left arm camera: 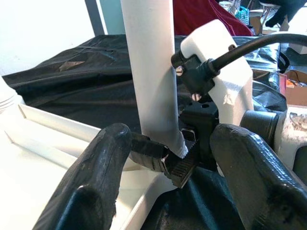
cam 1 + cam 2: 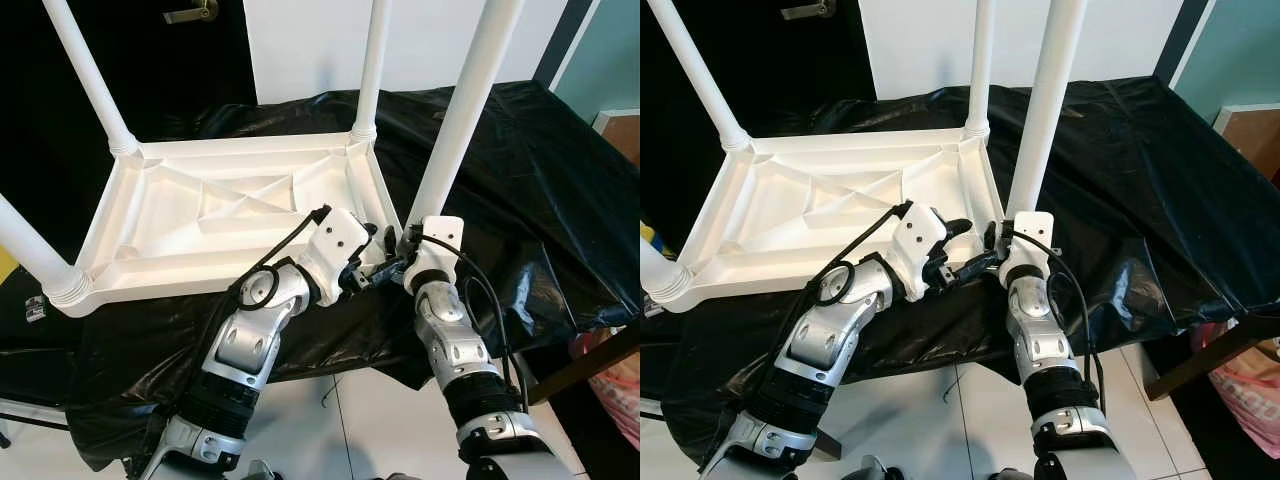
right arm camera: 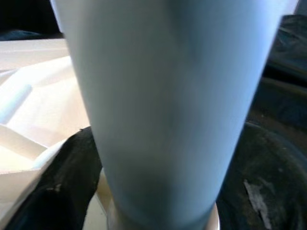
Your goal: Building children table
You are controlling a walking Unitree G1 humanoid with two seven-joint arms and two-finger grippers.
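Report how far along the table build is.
Done: three white legs stand in corner sockets of the upturned tabletop on the black sheet. In hand: the right end effector grips the fourth leg at the near corner, left end effector open beside it. Left: seating that leg, then flipping upright.

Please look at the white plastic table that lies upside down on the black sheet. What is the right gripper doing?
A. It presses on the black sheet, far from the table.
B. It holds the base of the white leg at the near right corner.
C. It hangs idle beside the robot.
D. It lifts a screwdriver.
B: the right gripper is shut around the base of the white tubular leg at the white plastic table's near right corner.
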